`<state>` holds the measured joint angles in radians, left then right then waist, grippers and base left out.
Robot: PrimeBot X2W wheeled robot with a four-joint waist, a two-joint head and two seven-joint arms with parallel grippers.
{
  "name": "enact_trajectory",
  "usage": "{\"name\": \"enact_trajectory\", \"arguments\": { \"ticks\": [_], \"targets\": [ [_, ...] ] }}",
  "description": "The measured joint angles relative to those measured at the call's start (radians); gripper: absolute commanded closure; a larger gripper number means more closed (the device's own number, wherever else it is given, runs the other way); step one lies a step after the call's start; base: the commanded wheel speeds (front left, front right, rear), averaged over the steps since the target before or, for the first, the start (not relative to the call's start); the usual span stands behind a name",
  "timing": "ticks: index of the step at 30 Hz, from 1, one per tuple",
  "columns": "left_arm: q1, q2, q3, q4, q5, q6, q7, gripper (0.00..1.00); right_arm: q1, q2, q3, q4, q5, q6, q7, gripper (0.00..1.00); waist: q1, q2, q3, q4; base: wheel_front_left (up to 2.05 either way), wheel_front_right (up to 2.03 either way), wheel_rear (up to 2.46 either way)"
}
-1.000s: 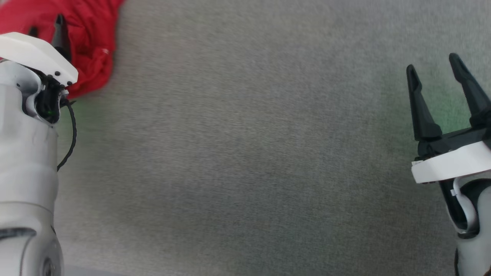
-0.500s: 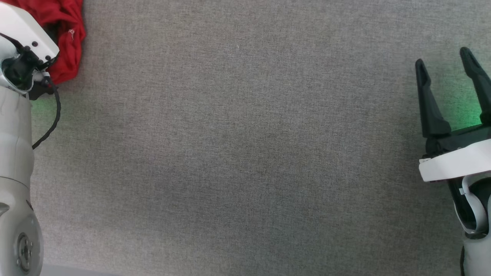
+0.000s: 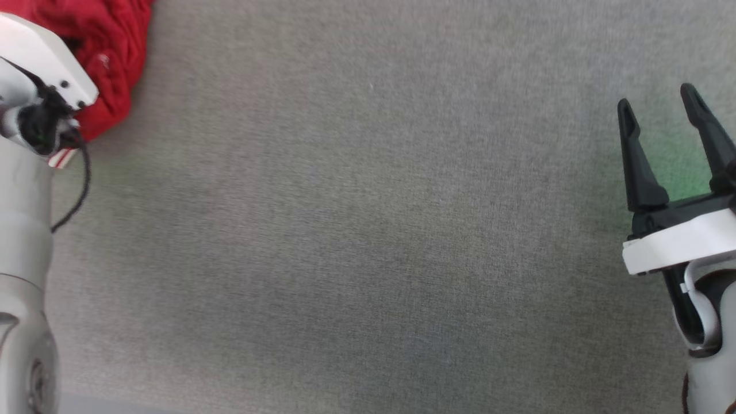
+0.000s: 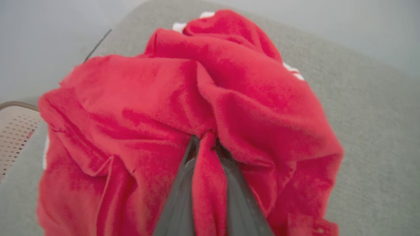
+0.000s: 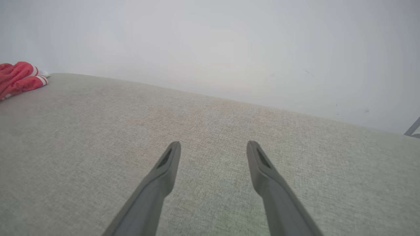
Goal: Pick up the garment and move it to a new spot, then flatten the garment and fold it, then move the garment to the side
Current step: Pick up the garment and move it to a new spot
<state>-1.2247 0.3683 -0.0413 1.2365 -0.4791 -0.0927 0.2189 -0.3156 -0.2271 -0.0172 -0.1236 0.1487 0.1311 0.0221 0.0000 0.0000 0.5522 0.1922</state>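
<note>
Surface [image 3: 368, 230] of grey woven cloth stretches open across its middle and right side in the head view. Its near edge shows as a pale strip at the bottom left. In the right wrist view the far edge meets a plain pale wall [image 5: 210, 39], with open cloth between that edge and the fingertips.

Garment [image 3: 109, 52]: red, bunched in a heap at the far left corner of the surface. White and striped trim shows at its edge in the right wrist view. A tan perforated panel [image 4: 13, 131] lies past the surface's edge beside the heap.

Left gripper [image 4: 205, 139]: fingers drawn together, pinching a narrow fold of the red cloth between them. The rest of the garment bulges round and over the fingertips. Whether the heap is off the surface cannot be told. In the head view the white wrist housing [image 3: 46, 63] overlaps the garment and hides the fingers.

Right gripper [image 3: 655, 98]: fingers spread wide, nothing between them, over the surface's right side and well apart from the garment. A faint green glow lies on the cloth beside it.
</note>
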Motion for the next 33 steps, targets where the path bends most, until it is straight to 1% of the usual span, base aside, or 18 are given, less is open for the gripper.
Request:
{"name": "enact_trajectory", "arguments": {
  "ticks": [8,11,16,20,23,28,31,33],
  "targets": [
    [-0.025,0.046,-0.063,-0.062,0.054,-0.018,-0.097,1.0,0.026,0.03,-0.004,0.05,0.006,0.0,-0.04,0.0,0.0001,0.0,-0.125,0.02,0.0,0.0,0.0],
    [-0.043,0.06,-0.107,-0.116,0.086,-0.023,-0.132,1.0,0.05,0.044,-0.013,0.069,0.012,0.0,-0.052,0.0,0.0,0.0,-0.194,0.029,0.0,0.0,0.0],
    [-0.059,0.068,-0.162,-0.202,0.114,-0.031,-0.125,1.0,0.084,0.063,-0.035,0.091,0.016,0.0,-0.067,0.0,0.0,0.0,-0.28,0.041,0.0,0.0,0.0],
    [-0.058,0.075,-0.203,-0.297,0.12,-0.032,-0.078,1.0,0.11,0.081,-0.054,0.094,0.019,0.0,-0.077,0.0,0.0,0.0,-0.344,0.048,0.0,0.0,0.0],
    [-0.038,0.08,-0.238,-0.404,0.108,-0.034,-0.031,1.0,0.132,0.101,-0.065,0.089,0.019,0.0,-0.08,0.0,0.0,0.0001,-0.387,0.05,0.0,0.0,0.0],
    [0.038,0.095,-0.293,-0.638,0.063,-0.035,0.092,1.0,0.164,0.121,-0.101,0.073,0.018,0.0,-0.082,0.0,0.0,0.0001,-0.439,0.039,0.0,0.0,0.0],
    [0.099,0.113,-0.305,-0.803,0.038,-0.035,0.187,1.0,0.181,0.132,-0.119,0.056,0.013,0.0,-0.081,0.0,0.0,0.0,-0.454,0.013,0.0,0.0,0.0],
    [0.143,0.118,-0.314,-0.918,0.029,-0.024,0.25,1.0,0.19,0.138,-0.131,0.05,0.008,0.0,-0.081,0.0,0.0,0.0,-0.46,-0.008,0.0,0.0,0.0]
  ]
}}
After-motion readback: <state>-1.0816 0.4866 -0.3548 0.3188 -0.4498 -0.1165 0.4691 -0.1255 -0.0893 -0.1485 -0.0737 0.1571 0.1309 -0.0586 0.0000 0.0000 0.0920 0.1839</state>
